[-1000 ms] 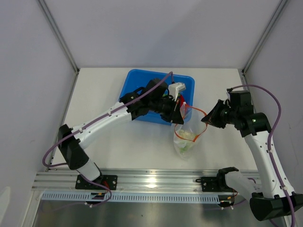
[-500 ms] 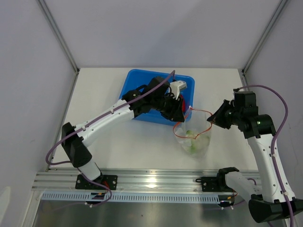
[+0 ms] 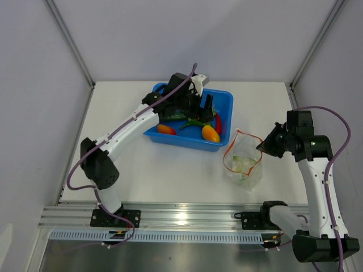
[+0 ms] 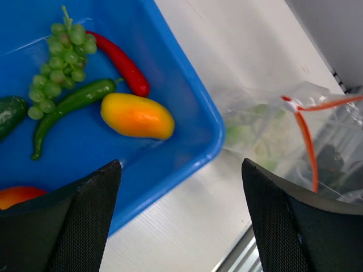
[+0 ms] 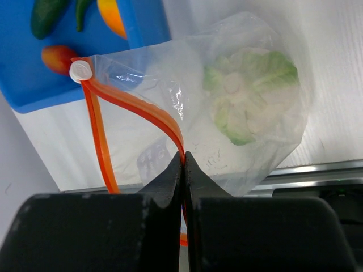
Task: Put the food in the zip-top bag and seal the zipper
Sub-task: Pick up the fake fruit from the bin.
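Zip-top bag (image 3: 244, 170): on the table right of centre, just beside the blue tub's (image 3: 226, 101) right corner, mouth gaping; white cauliflower (image 5: 249, 93) inside
Zipper (image 5: 136, 107): pinched by the right gripper (image 5: 183, 156), jaws pressed together
Left gripper (image 4: 180, 170): fingers spread, empty, over the tub's grape bunch (image 4: 57, 68), red chili (image 4: 122, 62), yellow-orange fruit (image 4: 137, 116)

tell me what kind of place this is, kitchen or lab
Most likely a robotics lab cell, not a kitchen: left arm and right arm bolted to an aluminium rail, bare panel walls, toy food in a blue tub.
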Controlling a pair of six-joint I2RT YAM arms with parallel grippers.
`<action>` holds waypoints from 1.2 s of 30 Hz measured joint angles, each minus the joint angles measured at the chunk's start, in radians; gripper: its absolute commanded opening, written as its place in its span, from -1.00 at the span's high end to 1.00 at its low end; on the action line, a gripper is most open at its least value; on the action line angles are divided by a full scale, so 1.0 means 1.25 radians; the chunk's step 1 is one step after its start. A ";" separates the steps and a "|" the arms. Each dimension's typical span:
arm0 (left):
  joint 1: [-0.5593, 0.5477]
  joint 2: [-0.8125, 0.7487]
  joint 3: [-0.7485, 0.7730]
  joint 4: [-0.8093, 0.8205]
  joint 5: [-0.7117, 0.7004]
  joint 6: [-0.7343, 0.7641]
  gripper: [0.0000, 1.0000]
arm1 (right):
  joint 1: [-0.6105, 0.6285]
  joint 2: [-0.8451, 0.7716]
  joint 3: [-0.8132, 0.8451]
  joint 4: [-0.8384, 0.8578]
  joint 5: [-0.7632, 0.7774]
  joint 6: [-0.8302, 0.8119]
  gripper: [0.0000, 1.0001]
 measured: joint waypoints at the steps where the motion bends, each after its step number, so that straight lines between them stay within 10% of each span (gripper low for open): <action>1: 0.007 0.023 0.020 -0.002 -0.003 0.011 -0.73 | -0.004 0.006 0.003 -0.007 0.003 -0.003 1.00; 10: 0.037 0.360 0.375 -0.158 -0.049 -0.066 -0.59 | -0.019 0.045 0.026 -0.044 0.033 -0.017 1.00; 36: 0.024 0.537 0.373 -0.257 -0.138 -0.474 -0.68 | -0.055 0.066 0.001 -0.050 0.042 -0.036 1.00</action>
